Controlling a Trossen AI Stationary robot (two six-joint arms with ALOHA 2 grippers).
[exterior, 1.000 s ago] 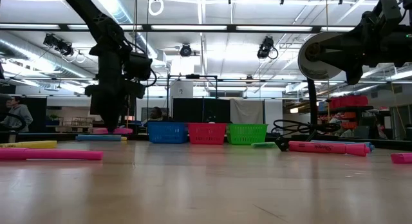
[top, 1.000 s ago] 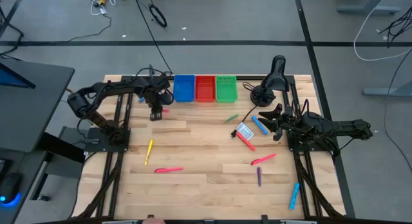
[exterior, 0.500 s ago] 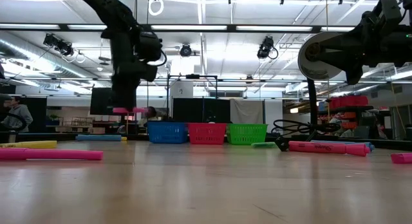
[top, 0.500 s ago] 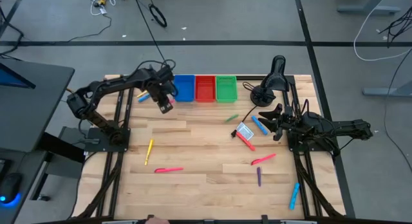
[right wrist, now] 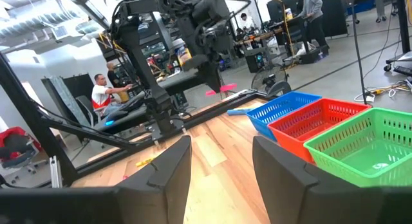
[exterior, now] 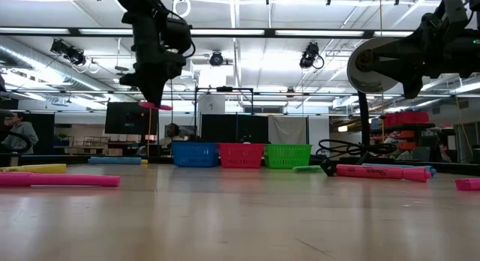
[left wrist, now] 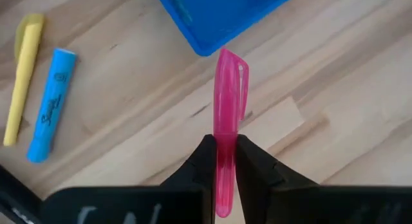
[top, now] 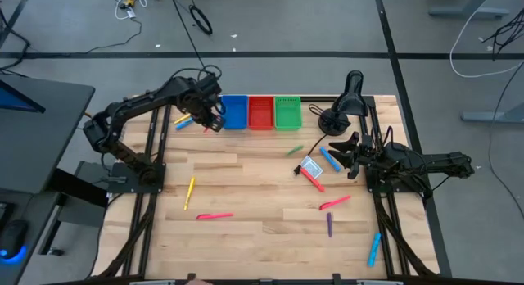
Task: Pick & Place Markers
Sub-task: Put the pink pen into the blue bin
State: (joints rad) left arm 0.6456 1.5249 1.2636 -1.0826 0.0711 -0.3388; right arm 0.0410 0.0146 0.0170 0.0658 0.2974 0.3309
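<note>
My left gripper hangs above the table's far left part, just beside the blue bin, shut on a pink marker; the low view shows that marker high over the table. Red and green bins stand next to the blue one. Other markers lie flat on the wood: a yellow one, a pink one, a yellow and blue pair, and several on the right around. My right gripper rests open at the right side, holding nothing. My left gripper pinches the pink marker's barrel between its two fingers, on the half away from the clipped cap end. The fingers come from above, pointing down, and lie across the marker. The marker sits about level, lifted clear of the table.
A small white-and-blue card lies among the right-hand markers. A black stand with a cable occupies the far right corner. Bare wood stretches across the table's middle. A person sits in the room beyond the table.
My left gripper has risen with the pink marker, lifting it off the table, and has gone toward the far edge and the blue bin. It has rolled about its pointing line, so the marker has turned about. It stays shut.
</note>
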